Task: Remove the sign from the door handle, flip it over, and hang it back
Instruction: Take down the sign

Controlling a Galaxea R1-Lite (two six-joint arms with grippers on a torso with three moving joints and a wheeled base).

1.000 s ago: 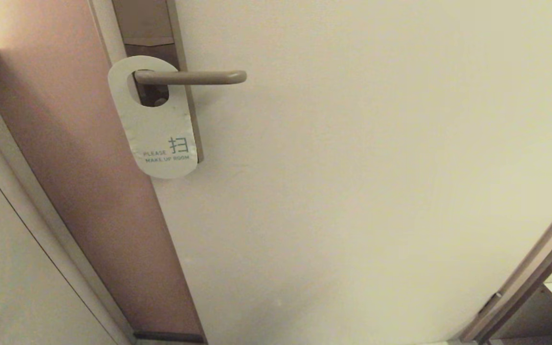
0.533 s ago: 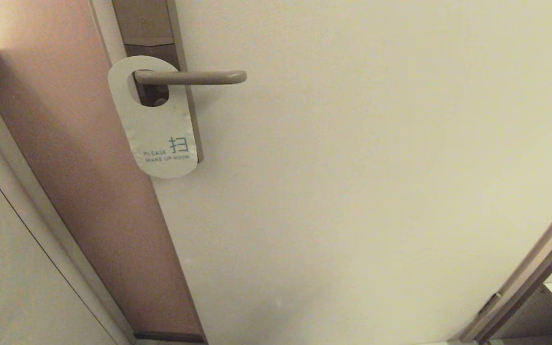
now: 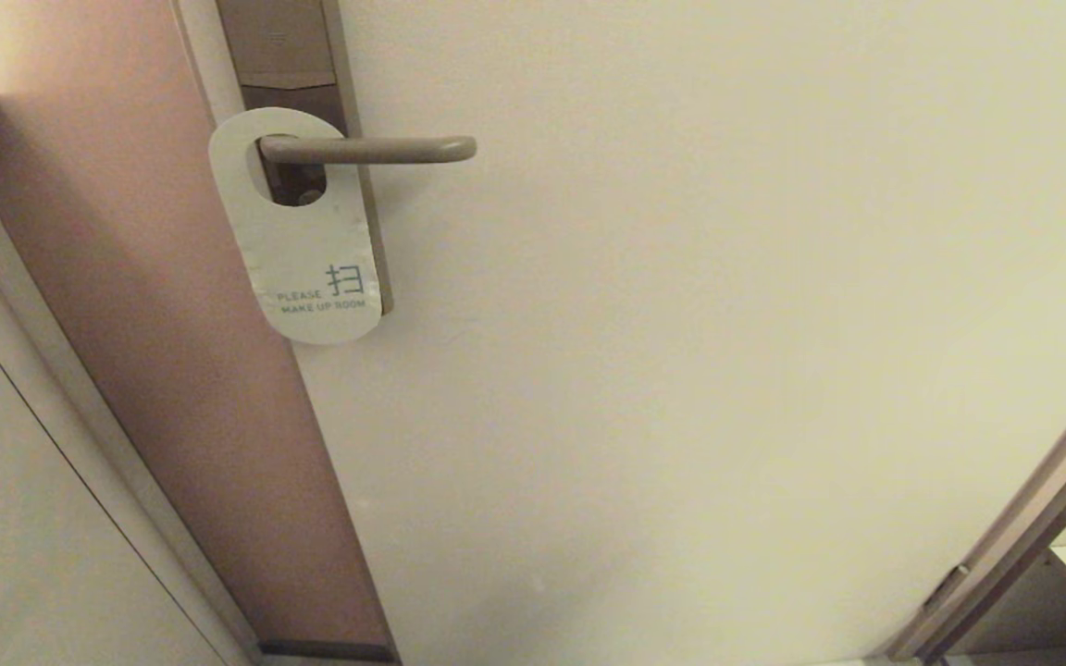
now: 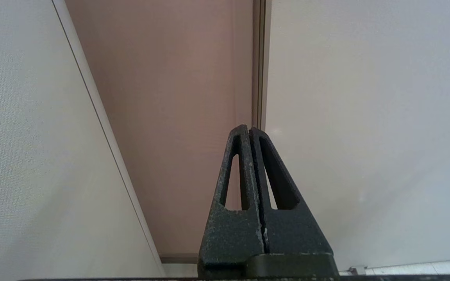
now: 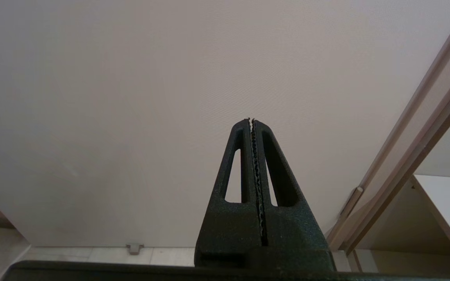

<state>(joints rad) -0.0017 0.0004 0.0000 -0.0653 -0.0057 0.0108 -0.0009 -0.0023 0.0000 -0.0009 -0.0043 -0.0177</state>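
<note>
A pale door (image 3: pixel 681 324) filled the head view, with the handle (image 3: pixel 376 149) near its upper left, lever horizontal. The sign (image 3: pixel 306 250) hung from it by its oval hole, long axis vertical, "PLEASE MAKE UP ROOM" outward. Both grippers, left (image 4: pixel 250 130) and right (image 5: pixel 250 121), sat low with jaws together and empty, the sign above them and probably nearer the left.

Left tool (image 4: pixel 250 130), jaws pressed together, before door edge (image 4: pixel 259 62).
</note>
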